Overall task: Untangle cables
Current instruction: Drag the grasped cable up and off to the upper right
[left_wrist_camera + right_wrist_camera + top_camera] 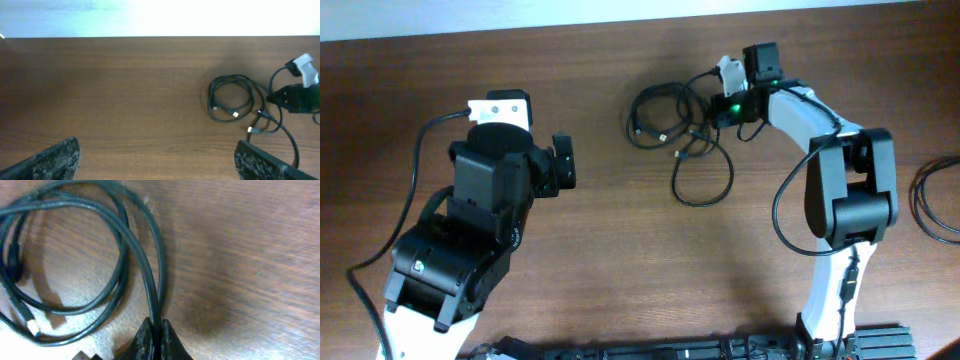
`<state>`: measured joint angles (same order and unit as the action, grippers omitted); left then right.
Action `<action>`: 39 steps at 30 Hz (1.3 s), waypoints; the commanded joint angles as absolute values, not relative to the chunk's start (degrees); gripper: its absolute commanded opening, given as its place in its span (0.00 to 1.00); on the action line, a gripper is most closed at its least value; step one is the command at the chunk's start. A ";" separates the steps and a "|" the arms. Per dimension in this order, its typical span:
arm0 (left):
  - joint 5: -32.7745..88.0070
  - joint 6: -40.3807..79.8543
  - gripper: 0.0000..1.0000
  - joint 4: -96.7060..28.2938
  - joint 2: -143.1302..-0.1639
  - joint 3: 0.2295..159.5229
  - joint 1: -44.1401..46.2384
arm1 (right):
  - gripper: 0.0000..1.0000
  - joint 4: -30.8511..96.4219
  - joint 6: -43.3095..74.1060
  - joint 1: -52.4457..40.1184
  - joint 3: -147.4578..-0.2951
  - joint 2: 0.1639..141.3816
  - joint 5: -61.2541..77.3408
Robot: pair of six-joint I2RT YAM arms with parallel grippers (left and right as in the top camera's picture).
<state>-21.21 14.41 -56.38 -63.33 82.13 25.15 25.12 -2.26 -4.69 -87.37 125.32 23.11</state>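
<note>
The tangled black cables (680, 135) lie in loops at the table's far middle, with small plugs showing; they also show in the left wrist view (232, 97). My right gripper (720, 108) is at the bundle's right side. In the right wrist view its fingers (156, 330) are shut on one cable strand (145, 280) that runs up into the loops. My left gripper (563, 163) is open and empty, well left of the cables; its two fingers sit at the lower corners of the left wrist view (157, 160).
Another black cable loop (935, 200) lies at the table's right edge. The wooden table (620, 260) stretches between the arms. A wall edge runs along the far side.
</note>
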 commanded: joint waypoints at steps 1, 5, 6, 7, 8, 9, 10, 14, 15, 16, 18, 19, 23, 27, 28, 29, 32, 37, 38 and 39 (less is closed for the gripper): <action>-20.75 14.96 0.99 -56.29 -63.40 82.46 24.86 | 0.04 27.75 -2.28 -4.34 -91.44 122.43 25.52; -20.75 14.96 0.99 -56.29 -63.40 82.46 24.86 | 0.04 35.14 -2.28 -4.54 -96.73 117.56 25.54; -20.75 14.96 0.99 -56.29 -63.40 82.46 24.86 | 0.04 36.42 -2.28 -4.54 -97.78 116.57 25.56; -20.75 14.96 0.99 -56.29 -63.40 82.46 24.86 | 0.04 37.74 -2.28 -4.54 -98.91 115.52 25.56; -20.73 14.96 0.99 -56.29 -63.40 82.46 24.86 | 0.04 39.46 -2.28 -4.54 -100.51 114.06 25.78; -20.73 14.96 0.99 -56.29 -63.40 82.46 24.86 | 0.04 40.71 -2.28 -4.54 -101.82 112.79 26.50; -20.73 14.96 0.99 -56.29 -63.40 82.46 24.86 | 0.04 41.78 -2.28 -4.54 -103.18 111.48 27.40; -20.73 14.96 0.99 -56.29 -63.40 82.46 24.86 | 0.04 43.55 -2.26 -4.54 -109.23 104.64 32.99; -20.75 14.94 0.99 -56.29 -63.40 82.46 24.86 | 0.04 43.53 -2.24 -4.54 -111.04 102.56 34.11; -20.73 14.96 0.99 -56.29 -63.40 82.46 24.86 | 0.04 43.53 -2.20 -4.54 -112.38 101.16 34.37; -20.73 14.96 0.99 -56.29 -63.40 82.46 24.86 | 0.04 43.29 -0.82 -4.54 -115.66 97.45 34.35; -20.73 14.96 0.99 -56.29 -63.40 82.46 24.86 | 0.04 43.11 -0.51 -4.54 -117.30 95.74 34.33; -20.73 14.96 0.99 -56.29 -63.40 82.46 24.86 | 0.04 41.12 -0.51 -4.54 -122.83 90.83 34.30; -20.75 14.96 0.99 -56.29 -63.40 82.46 24.86 | 0.04 33.89 1.23 -4.51 -126.76 87.13 34.30; -20.75 14.96 0.99 -56.29 -63.40 82.46 24.86 | 0.04 31.86 1.63 -4.51 -127.17 86.59 34.28; -20.73 14.96 0.99 -56.29 -63.40 82.46 24.86 | 0.04 29.23 1.80 -4.54 -127.55 85.97 34.28; -20.73 14.96 0.99 -56.29 -63.40 82.46 24.86 | 0.04 21.43 2.24 -4.51 -127.72 84.60 34.20; -20.73 14.94 0.99 -56.29 -63.40 82.46 24.86 | 0.04 13.69 2.24 -4.47 -127.72 84.36 33.82; -20.73 14.96 0.99 -56.29 -63.40 82.46 24.86 | 0.04 14.26 2.24 -4.47 -127.72 84.36 33.82; -20.75 14.96 0.99 -56.29 -63.40 82.46 24.86 | 0.04 15.70 2.20 -4.47 -127.72 84.38 33.74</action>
